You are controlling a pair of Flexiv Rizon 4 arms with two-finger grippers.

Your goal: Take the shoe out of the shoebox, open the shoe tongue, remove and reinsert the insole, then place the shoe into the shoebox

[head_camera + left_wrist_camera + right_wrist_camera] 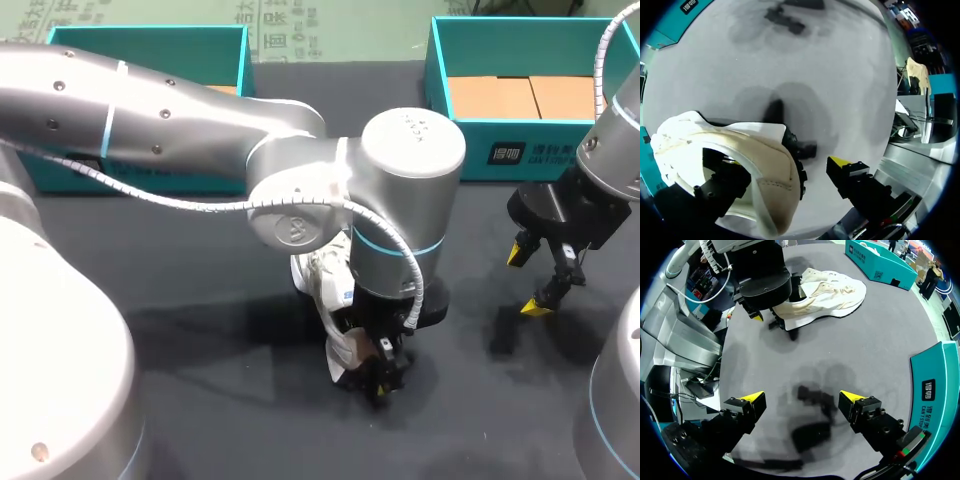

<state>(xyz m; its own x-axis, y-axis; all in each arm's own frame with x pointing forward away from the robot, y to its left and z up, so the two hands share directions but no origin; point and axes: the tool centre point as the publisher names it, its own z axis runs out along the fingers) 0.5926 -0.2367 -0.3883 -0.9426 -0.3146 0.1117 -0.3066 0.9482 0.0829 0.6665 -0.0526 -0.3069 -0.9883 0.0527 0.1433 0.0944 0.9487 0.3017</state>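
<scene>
- In the head view, the left arm's wrist covers much of the shoe (322,280). Only the shoe's white side and one end show, and the left gripper (383,372) is a dark shape at that end.
- The shoe lies out on the dark table (200,330), well apart from both teal shoeboxes: the left shoebox (520,150) and the right shoebox (150,60).
- The left wrist view shows one finger sunk in the shoe's mouth, its tip mostly hidden by the cream collar. The other finger (841,163) stands outside the heel with table showing between, so the pincer is spread.
- The right wrist view alone shows the whole shoe, resting on its sole.
- The right gripper (802,401) hangs over bare cloth near the right shoebox, spread wide and holding nothing.
- The shoe's insole cannot be made out in any view.
</scene>
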